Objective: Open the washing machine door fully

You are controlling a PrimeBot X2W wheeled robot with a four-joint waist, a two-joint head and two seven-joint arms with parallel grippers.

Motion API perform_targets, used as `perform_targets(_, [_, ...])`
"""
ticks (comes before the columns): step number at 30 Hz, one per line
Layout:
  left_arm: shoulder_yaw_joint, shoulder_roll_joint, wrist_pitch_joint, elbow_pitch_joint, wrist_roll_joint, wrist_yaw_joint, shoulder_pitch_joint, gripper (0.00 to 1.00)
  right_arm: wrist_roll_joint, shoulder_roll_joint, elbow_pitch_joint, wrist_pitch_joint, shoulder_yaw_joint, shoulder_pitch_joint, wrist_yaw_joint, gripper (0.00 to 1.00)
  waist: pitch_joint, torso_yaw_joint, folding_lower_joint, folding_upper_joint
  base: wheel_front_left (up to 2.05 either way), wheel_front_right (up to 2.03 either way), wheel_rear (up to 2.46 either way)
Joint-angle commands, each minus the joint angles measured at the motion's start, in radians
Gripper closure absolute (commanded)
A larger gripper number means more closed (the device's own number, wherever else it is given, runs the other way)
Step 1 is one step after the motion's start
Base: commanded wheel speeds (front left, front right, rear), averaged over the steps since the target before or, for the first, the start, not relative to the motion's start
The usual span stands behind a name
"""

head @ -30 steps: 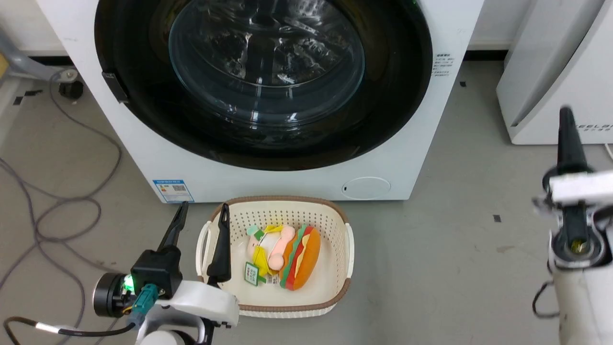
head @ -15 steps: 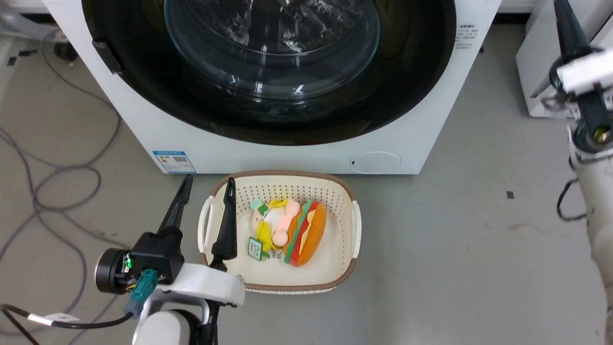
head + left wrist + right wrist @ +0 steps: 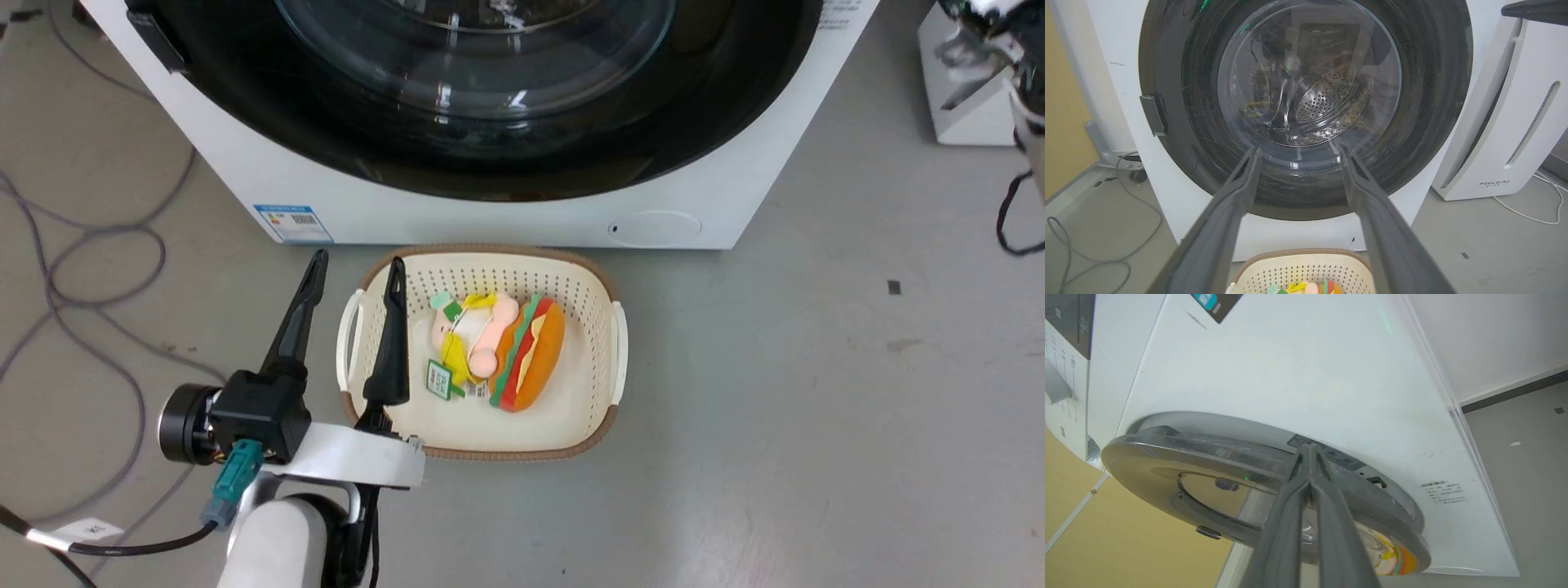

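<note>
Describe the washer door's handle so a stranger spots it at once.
Find the big white washing machine and its round glossy black door. On the door's left rim in the left wrist view sits the handle: a small rectangular tab, the only bump on that ring.

Head cam looks down on washing machine door (image 3: pixel 482 90); L wrist front-on, R wrist edge-on, close.

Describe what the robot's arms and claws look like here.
Left claw: two long tapering dark fingers on a black block, white bracket, teal connector with a tagged black cable, pale forearm. Right claw: the same grey fingers, plus a looping black wire.
</note>
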Motion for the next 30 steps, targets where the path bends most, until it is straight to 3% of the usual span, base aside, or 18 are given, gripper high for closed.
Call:
perform_targets(1, [-0.006,0.001,-0.01,-0.007,-0.008,-0.006,-0.023,0.0,0.03,-0.008,0.029,0.016,0.023,-0.056,0.0,1.0,0.018,0.003,-0.0001,0.0,0.0,0.0,0.0])
perform_targets(15, [-0.036,0.001,-0.039,-0.024,-0.032,0.003,-0.083,0.0,0.112,0.02,0.173,0.181,0.185,-0.303,0.0,1.0,0.11,0.023,-0.0001,0.0,0.0,0.0,0.0])
perform_targets(30, [-0.059,0.001,-0.07,-0.025,-0.059,0.012,-0.125,0.0,0.266,0.029,0.308,0.465,0.313,-0.485,-0.001,1.0,0.162,0.03,-0.0001,0.0,0.0,0.0,0.0])
